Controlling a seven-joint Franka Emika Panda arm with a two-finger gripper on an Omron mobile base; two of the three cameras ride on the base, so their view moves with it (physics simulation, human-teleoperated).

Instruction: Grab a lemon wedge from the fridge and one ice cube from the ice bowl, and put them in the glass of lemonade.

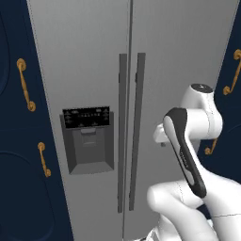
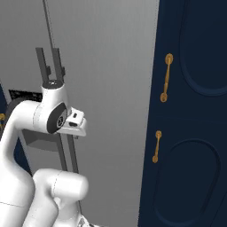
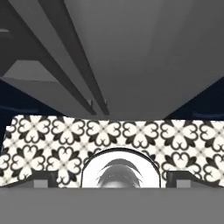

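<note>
The fridge stands shut straight ahead of the robot, its two grey doors meeting at a seam flanked by two long dark handles. A black-panelled dispenser is set into the door on the left of the left base view. Navy cabinets with brass handles stand on both sides of the fridge.

The arm is folded up close in front of the right-hand door. From the base it rises into a bulky white elbow low in both base views, then a link with a dark stripe climbs toward a rounded joint near mid-height. In the right base view the upper link ends in a round dark-faced joint, and a small white wrist piece juts out from it toward the fridge door, just beside the handles. The wrist is bent so that the hand points downward.

In the hand view the camera looks down the front of the fridge to a floor of black-and-white patterned tiles, with the fridge's lower edge and handles running away toward the top of the picture. The claw stands wide open: one dark fingertip shows at the lower left and the other at the lower right, far apart, with nothing between them.
</note>
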